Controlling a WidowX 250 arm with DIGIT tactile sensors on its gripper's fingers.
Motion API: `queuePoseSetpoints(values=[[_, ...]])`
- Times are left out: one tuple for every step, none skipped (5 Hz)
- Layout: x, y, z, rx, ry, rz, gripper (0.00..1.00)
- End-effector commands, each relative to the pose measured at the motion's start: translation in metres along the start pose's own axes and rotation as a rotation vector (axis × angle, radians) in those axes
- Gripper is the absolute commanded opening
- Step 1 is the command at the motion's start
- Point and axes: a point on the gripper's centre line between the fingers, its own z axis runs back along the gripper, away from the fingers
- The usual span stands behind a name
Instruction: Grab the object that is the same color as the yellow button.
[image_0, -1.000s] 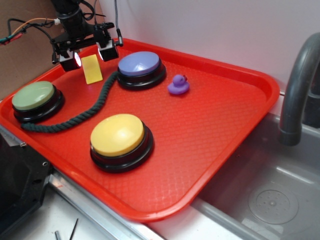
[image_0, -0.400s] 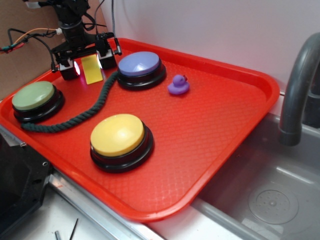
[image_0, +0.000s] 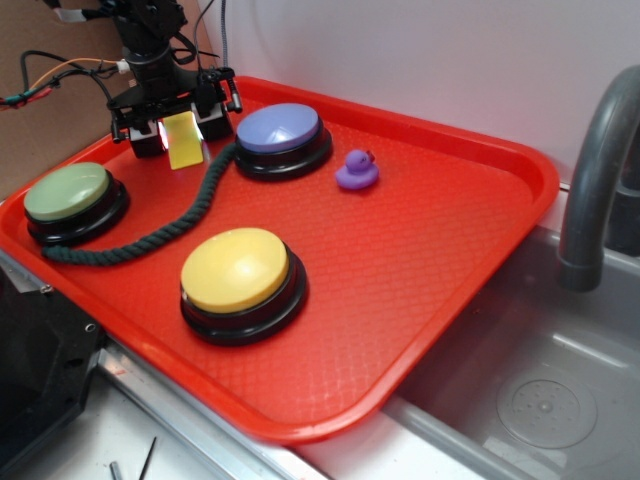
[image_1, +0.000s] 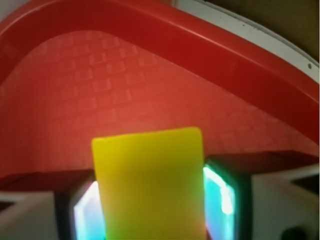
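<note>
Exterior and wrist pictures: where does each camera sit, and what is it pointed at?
Exterior: off the tray's near corner, looking down on the red plastic tray; shows arm and gripper.
Wrist: on the arm, facing the tray's corner past its lit fingers.
Shared: the flat yellow rectangular block between the fingers.

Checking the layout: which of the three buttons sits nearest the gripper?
The purple-topped button; it sits just beside the gripper, while the green and yellow ones lie farther off.
</note>
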Motion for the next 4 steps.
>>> queuePoseSetpoints(values=[[0.002, 0.015, 0.076, -0.054, -0.036, -0.050, 0.00], [0.001, 0.025, 0.117, -0.119, -0.041, -0.039, 0.00], [-0.009, 0.022, 0.140, -0.167, -0.001, -0.083, 0.00], [-0.029, 0.011, 0.147, -0.132, -0.009, -0.174, 0.00]])
